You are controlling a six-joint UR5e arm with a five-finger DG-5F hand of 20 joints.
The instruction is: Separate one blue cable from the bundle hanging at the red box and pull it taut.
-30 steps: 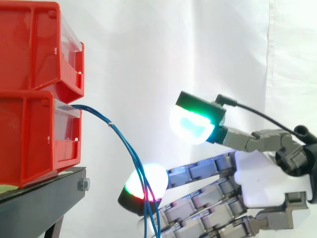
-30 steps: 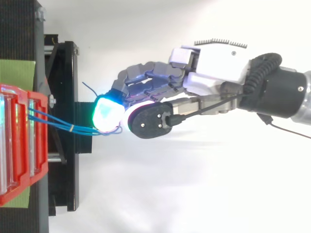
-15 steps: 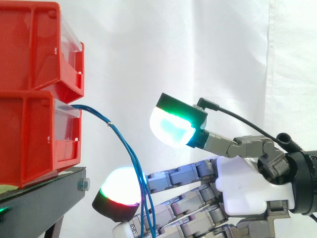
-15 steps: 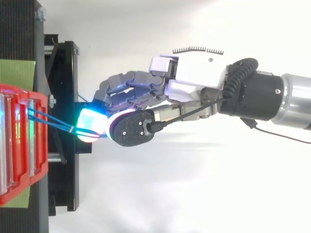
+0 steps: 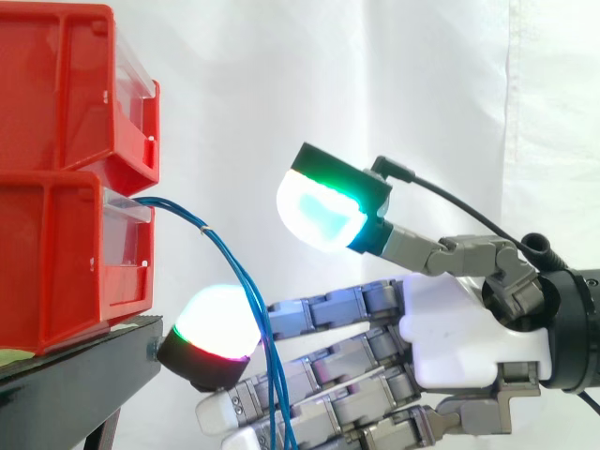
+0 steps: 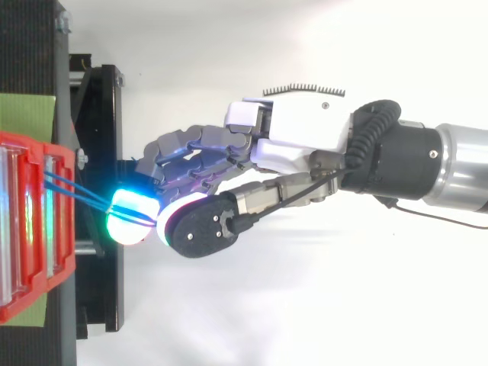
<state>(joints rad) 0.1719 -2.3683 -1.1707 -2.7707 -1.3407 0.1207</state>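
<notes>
Hand [image 5: 469,328] is open right now: fingers stretched left toward the red box [image 5: 66,262], thumb [image 5: 323,211] lifted well above them, nothing pinched. The blue cables [image 5: 230,258] come out of the lower box, arc down and hang across the fingers just right of the glowing fingertip [image 5: 214,323]. Can't tell if they touch. My worry is that the strands run so close together that a closing thumb traps them all instead of one. Pulling then tightens everything, or drags the box along.
</notes>
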